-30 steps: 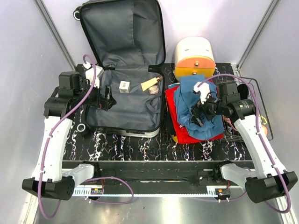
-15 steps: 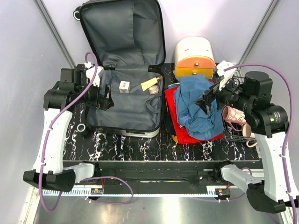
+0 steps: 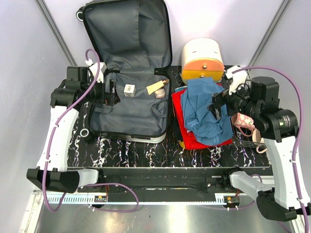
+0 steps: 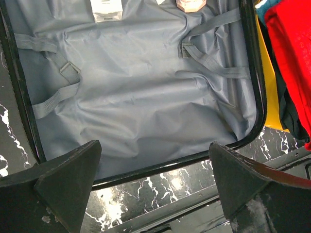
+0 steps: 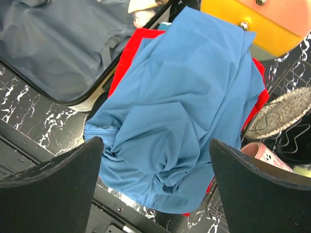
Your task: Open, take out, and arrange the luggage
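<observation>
Grey fabric lines the small hard-shell wheeled suitcase, the luggage (image 3: 129, 104). In the top view it lies open on the left of the black marbled table (image 3: 146, 145), with its lid leaning up toward the far wall. A small white box (image 3: 129, 90), a tan tag (image 3: 155, 87) and a pinkish jar (image 3: 160, 93) sit in the far part of its lower half. The left end effector (image 3: 110, 92) hovers over the suitcase's left rim. The right end effector (image 3: 218, 104) hangs above a loose blue cloth (image 3: 204, 109) heaped on a red garment (image 3: 194, 138), right of the luggage. If an arm nudges the lid while reaching for the far items, the lid may drop forward onto that arm.

From the left wrist, the fingers stand wide apart with nothing between them, above bare lining. Grey webbing straps (image 4: 51, 63) with buckles lie slack across it. A low sweep toward the box could hook one and drag the suitcase, or tip the jar.

From the right wrist, the fingers are likewise spread and empty over the blue cloth. Its near end lies on the red garment, so a shallow pinch may lift only one layer and pull the pile askew. A pink mug (image 5: 262, 150) sits just right of the pile, where a swinging arm could clip it.
</observation>
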